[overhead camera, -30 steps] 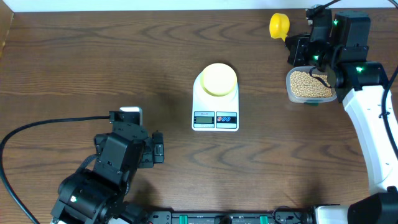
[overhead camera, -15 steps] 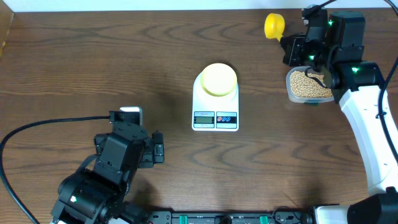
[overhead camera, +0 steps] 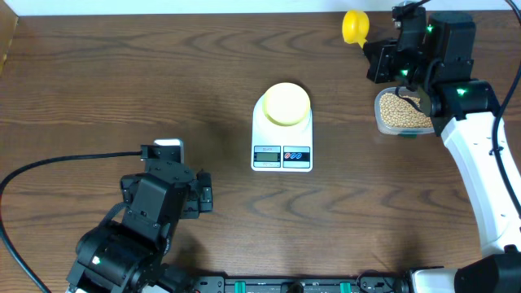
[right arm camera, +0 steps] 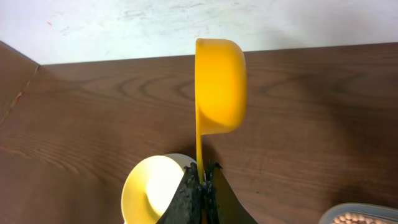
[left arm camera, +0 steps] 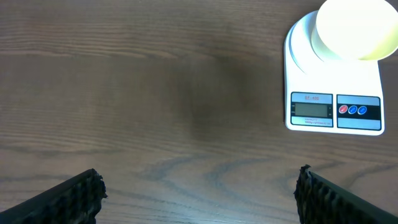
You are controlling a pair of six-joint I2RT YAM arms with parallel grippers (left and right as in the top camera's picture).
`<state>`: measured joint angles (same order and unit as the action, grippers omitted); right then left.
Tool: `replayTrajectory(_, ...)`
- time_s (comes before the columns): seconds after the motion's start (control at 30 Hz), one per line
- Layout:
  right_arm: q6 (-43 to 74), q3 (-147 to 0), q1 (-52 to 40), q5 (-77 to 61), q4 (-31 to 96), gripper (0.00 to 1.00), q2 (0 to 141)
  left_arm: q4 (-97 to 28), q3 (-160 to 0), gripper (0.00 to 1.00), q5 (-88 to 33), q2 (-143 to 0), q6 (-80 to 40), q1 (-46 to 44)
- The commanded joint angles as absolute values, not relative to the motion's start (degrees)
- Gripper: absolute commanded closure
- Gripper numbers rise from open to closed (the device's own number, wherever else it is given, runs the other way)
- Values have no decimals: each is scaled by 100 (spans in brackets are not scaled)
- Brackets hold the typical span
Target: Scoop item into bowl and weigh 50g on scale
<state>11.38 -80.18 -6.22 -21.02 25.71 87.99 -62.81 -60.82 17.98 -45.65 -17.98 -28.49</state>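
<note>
The pale yellow bowl [overhead camera: 286, 103] sits on the white scale [overhead camera: 282, 130] at mid table. It also shows in the left wrist view [left arm camera: 354, 28] on the scale [left arm camera: 333, 93], and in the right wrist view [right arm camera: 152, 193]. Tan beans [overhead camera: 403, 112] fill a clear tub [overhead camera: 379, 114] at the right; its edge shows in the right wrist view [right arm camera: 360, 215]. My right gripper [overhead camera: 377, 57] is shut on the handle of a bright yellow scoop [overhead camera: 355, 26], held in the air near the far edge; the scoop [right arm camera: 219, 87] is on its side and looks empty, jaws [right arm camera: 203, 180] clamped on its handle. My left gripper [left arm camera: 199, 190] is open and empty, held above the table at the front left.
The white wall edge [right arm camera: 186, 25] runs just behind the table's far edge. A black cable [overhead camera: 49, 167] loops across the front left. A small white block [overhead camera: 169, 146] is part of the left gripper [overhead camera: 155, 203].
My right gripper has lifted the scoop and moved it left and toward the far edge, away from the bean tub. The left arm has barely moved.
</note>
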Motion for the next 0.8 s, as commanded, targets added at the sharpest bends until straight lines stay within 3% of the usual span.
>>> replayTrajectory(0.0,1197,-8040,-683,-2093,2552,99,8766,-6294,-6086,0,1914,-4565,-1745,-2818)
replayTrajectory(0.77,1192,-8040,-904,-1584,2471,99,8768,-6233,-6086,0,1973,-4565,-1730,-2818)
